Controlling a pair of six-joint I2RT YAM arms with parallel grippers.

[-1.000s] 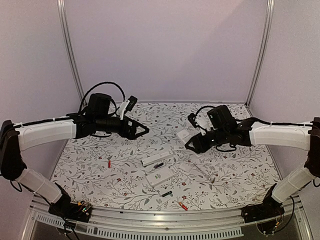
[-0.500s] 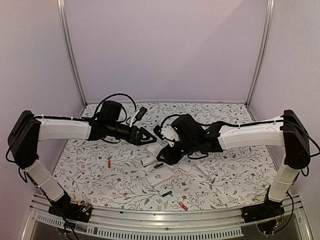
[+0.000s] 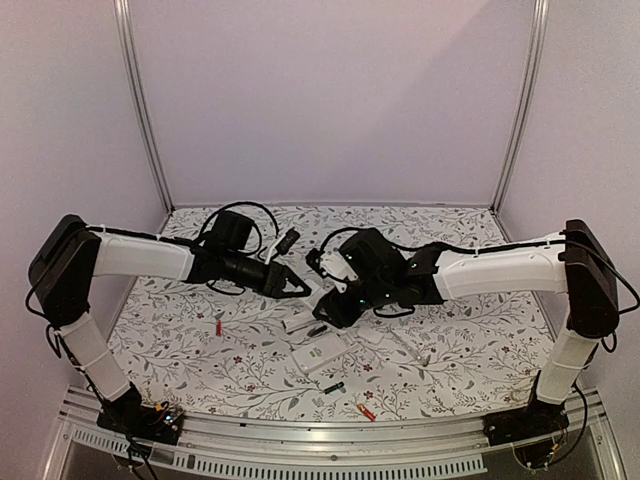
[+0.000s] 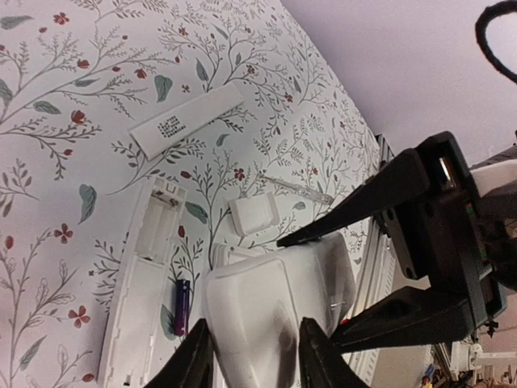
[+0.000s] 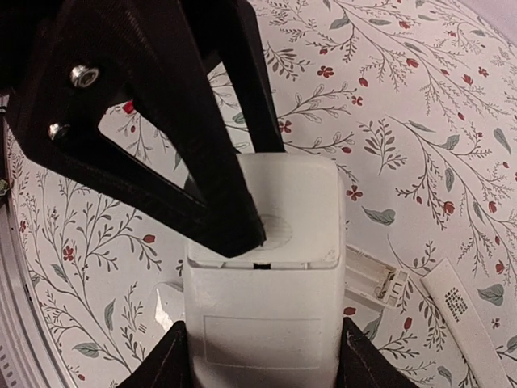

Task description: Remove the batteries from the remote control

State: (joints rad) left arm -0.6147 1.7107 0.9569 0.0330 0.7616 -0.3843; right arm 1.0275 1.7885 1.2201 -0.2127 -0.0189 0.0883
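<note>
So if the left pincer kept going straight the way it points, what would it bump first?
The white remote that the right pincer holds. The left pincer is right at its end, one finger on it, so it would push into that remote almost at once, I think.

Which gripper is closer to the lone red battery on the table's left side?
Left. The left gripper is back-right of the red battery; the right gripper is farther right, past it.
</note>
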